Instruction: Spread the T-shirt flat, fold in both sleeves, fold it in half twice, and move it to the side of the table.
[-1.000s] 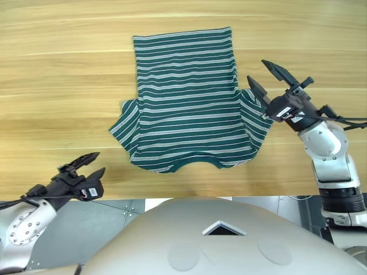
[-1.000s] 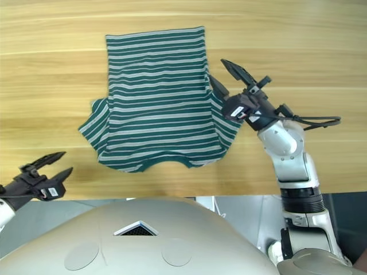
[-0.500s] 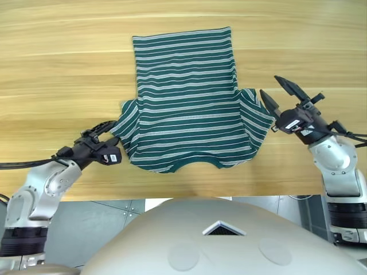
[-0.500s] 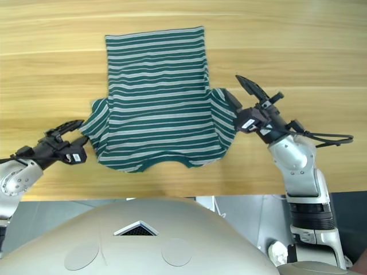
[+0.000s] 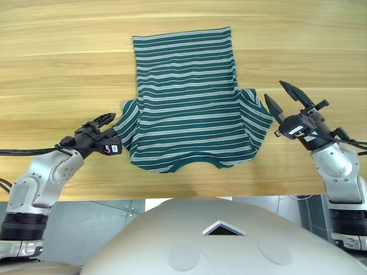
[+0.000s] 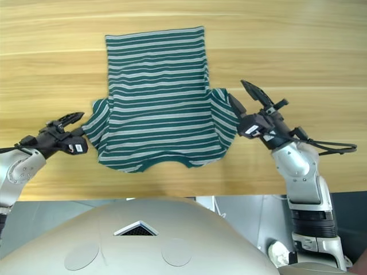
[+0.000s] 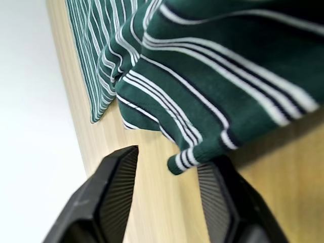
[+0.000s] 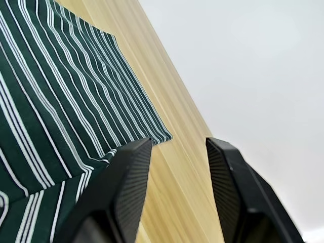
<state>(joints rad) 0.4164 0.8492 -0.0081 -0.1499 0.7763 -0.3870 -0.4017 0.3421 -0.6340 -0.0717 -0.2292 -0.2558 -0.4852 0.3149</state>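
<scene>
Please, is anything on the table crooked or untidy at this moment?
The T-shirt lies mostly flat on the table, and its left sleeve and right sleeve stick out to the sides.

On my feed the T-shirt (image 5: 186, 97) is a deep bottle green with thin white stripes running across it, mostly in pairs, and the pattern is the same all over. The table (image 5: 57, 69) underneath is light honey-coloured wood with long, paler grain streaks. The left gripper (image 5: 113, 123) and right gripper (image 5: 273, 90) are both matte black. Up close, the fingers (image 7: 119, 192) have fine ribbing on their inner faces. There's a little white label (image 5: 113, 148) on the left one. The arms (image 5: 46, 183) are silver-grey metal, with black cables (image 5: 28, 151) trailing off them. The floor (image 5: 109, 207) past the table edge is grey tile.
</scene>
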